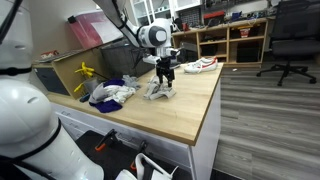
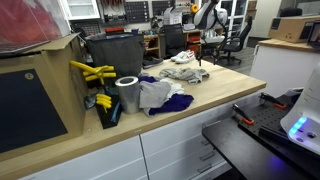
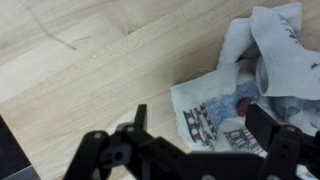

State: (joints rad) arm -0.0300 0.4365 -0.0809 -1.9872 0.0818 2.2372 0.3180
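The gripper (image 1: 165, 68) hangs just above the crumpled printed cloth (image 1: 160, 91). Its fingers (image 3: 137, 118) are spread wide and hold nothing, wide enough to straddle the cloth's raised folds. The cloth lies slack on the wooden table (image 1: 190, 115), and another rag pile (image 1: 112, 93) sits close beside it.

cloth (image 3: 212, 118): white-ish, dark print, maybe lettering (blurry tbh) | desk (image 3: 90, 60): light wood grain | rag (image 2: 176, 102): blue-purple
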